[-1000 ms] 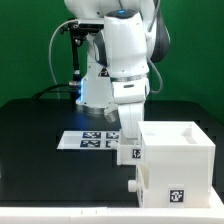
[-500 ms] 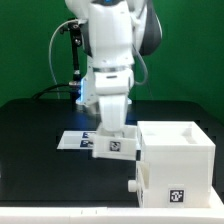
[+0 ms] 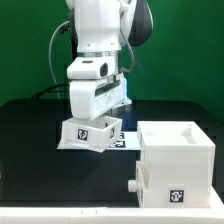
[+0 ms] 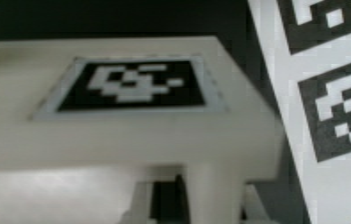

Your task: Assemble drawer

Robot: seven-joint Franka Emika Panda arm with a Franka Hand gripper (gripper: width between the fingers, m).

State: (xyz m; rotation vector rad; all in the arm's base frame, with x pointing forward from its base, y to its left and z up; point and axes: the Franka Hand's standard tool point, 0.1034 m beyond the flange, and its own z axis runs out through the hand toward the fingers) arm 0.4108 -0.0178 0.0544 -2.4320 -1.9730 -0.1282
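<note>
The drawer [image 3: 90,131], a small white open-topped box with a black-and-white tag on its face, hangs tilted in my gripper [image 3: 101,119] just above the table. It is left of the larger white casing [image 3: 178,160] in the exterior view, with a gap between them. The gripper is shut on one of the drawer's walls. In the wrist view the drawer's tagged face [image 4: 136,85] fills most of the picture. Its gripped wall [image 4: 209,195] stands between the two fingers. The casing's open top faces up, and a tag shows on its front.
The marker board [image 3: 127,144] lies flat on the black table behind and under the drawer; it also shows in the wrist view [image 4: 325,90]. A small white knob [image 3: 135,186] sticks out of the casing's left side. The table's front edge runs near the casing.
My arm has swung from beside the casing toward the exterior view's left, carrying the drawer with it. The drawer has turned a little, so another side now shows beside its tagged face.
</note>
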